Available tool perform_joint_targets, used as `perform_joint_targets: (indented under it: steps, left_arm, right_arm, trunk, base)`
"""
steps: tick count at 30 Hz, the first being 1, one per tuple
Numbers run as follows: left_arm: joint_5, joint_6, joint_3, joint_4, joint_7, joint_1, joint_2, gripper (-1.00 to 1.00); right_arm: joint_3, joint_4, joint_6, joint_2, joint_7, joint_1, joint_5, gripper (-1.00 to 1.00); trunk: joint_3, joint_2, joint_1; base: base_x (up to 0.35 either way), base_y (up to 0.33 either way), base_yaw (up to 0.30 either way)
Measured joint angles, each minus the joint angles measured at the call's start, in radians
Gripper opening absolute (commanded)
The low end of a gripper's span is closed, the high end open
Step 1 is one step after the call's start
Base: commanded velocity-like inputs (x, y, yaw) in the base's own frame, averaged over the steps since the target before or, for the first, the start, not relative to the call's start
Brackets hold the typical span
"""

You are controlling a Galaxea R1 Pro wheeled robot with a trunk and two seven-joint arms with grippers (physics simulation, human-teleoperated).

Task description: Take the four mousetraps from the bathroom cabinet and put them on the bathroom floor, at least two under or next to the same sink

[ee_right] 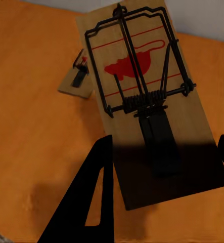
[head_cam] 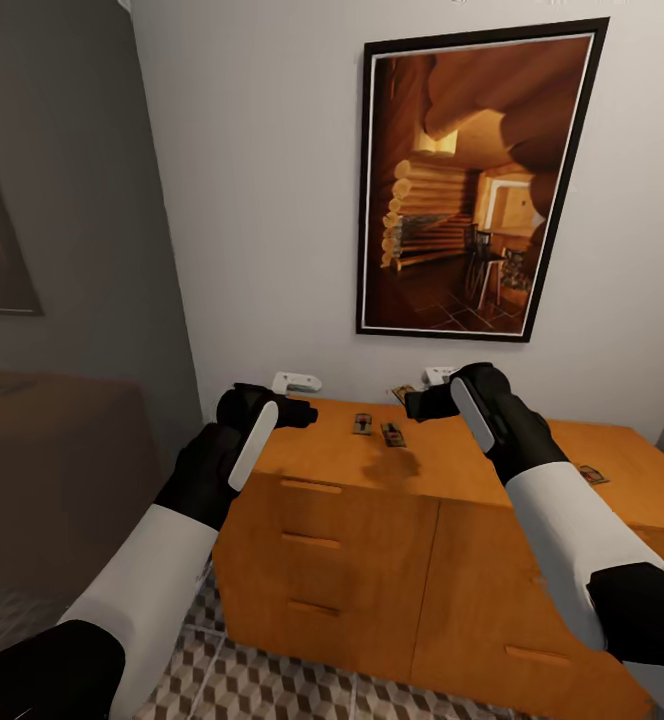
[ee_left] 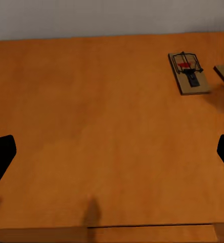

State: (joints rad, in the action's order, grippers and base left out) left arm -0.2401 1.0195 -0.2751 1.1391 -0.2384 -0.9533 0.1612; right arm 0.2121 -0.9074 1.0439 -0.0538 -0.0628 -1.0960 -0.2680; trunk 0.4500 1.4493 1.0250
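Note:
The cabinet (head_cam: 372, 530) is a low orange-brown chest with bar-handled drawers. Two mousetraps (head_cam: 362, 423) (head_cam: 393, 434) lie flat near the middle of its top, and a third mousetrap (head_cam: 592, 474) lies far right. My right gripper (head_cam: 417, 400) is shut on another mousetrap (head_cam: 403, 393), held tilted just above the top near the wall. In the right wrist view that mousetrap (ee_right: 142, 66) sits between the fingers (ee_right: 99, 197), with another mousetrap (ee_right: 79, 76) behind it. My left gripper (ee_left: 112, 152) hangs open over bare cabinet top, a mousetrap (ee_left: 188, 72) ahead of it. The sink is out of view.
The bathroom floor (head_cam: 252, 680) of cube-patterned tiles shows in front of the cabinet. A framed picture (head_cam: 472, 180) of a log interior hangs on the white wall behind. A brown low surface (head_cam: 52, 450) lies left, past a grey wall corner.

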Motion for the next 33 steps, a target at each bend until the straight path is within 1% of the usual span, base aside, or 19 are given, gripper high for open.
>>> perform_joint_targets:
  steps: [9,14,19,22,25,26,29,31,33]
  left_arm:
    - [0.001,0.001,0.000,0.002,-0.001,0.000,0.000,1.00]
    - [0.001,0.001,0.001,0.004,-0.002,0.000,0.000,1.00]
    - [0.002,0.001,0.002,0.007,-0.003,0.000,-0.003,1.00]
    - [0.002,0.002,0.009,0.008,-0.004,0.000,-0.004,1.00]
    - [0.004,0.005,0.029,0.010,-0.005,0.000,-0.005,1.00]
    - [0.004,0.006,0.043,0.010,-0.005,0.000,-0.005,1.00]
    - [0.005,0.007,0.065,0.010,-0.006,0.000,-0.005,1.00]
    - [0.005,0.008,0.084,0.011,-0.006,0.000,-0.005,1.00]
    - [0.005,0.008,0.089,0.010,-0.006,0.000,-0.005,1.00]
  right_arm:
    - [-0.002,-0.001,0.000,-0.001,0.000,0.000,-0.001,-1.00]
    - [-0.002,-0.002,0.000,-0.008,0.000,0.000,-0.001,-1.00]
    - [-0.002,-0.002,0.000,-0.009,0.000,0.000,-0.001,-1.00]
    - [-0.004,-0.001,0.000,-0.010,0.000,0.000,0.000,-1.00]
    - [-0.004,-0.001,0.000,-0.021,0.001,0.000,0.002,-1.00]
    - [-0.004,-0.001,0.000,-0.031,0.001,0.000,0.004,-1.00]
    - [-0.004,-0.001,0.000,-0.048,0.001,0.000,0.001,-1.00]
    - [-0.004,-0.001,0.000,-0.064,0.000,0.000,0.002,-1.00]
    - [-0.004,-0.002,0.000,-0.071,0.000,0.000,-0.001,-1.00]
  trunk:
    - [0.000,0.000,0.000]
    - [0.000,0.000,0.000]
    - [0.000,0.000,0.000]
    - [0.000,0.000,0.000]
    - [0.000,0.000,0.000]
    - [0.000,0.000,0.000]
    - [0.000,0.000,0.000]
    - [0.000,0.000,0.000]
    - [0.000,0.000,0.000]
  base:
    - [0.000,0.000,-0.272]
    - [0.000,0.000,-0.275]
    - [0.000,0.000,-0.093]
    - [0.000,0.000,-0.024]
    - [0.000,0.000,-0.010]
    - [0.000,0.000,-0.005]
    - [0.000,0.000,-0.003]
    - [0.000,0.000,-0.001]
    - [0.000,0.000,0.000]
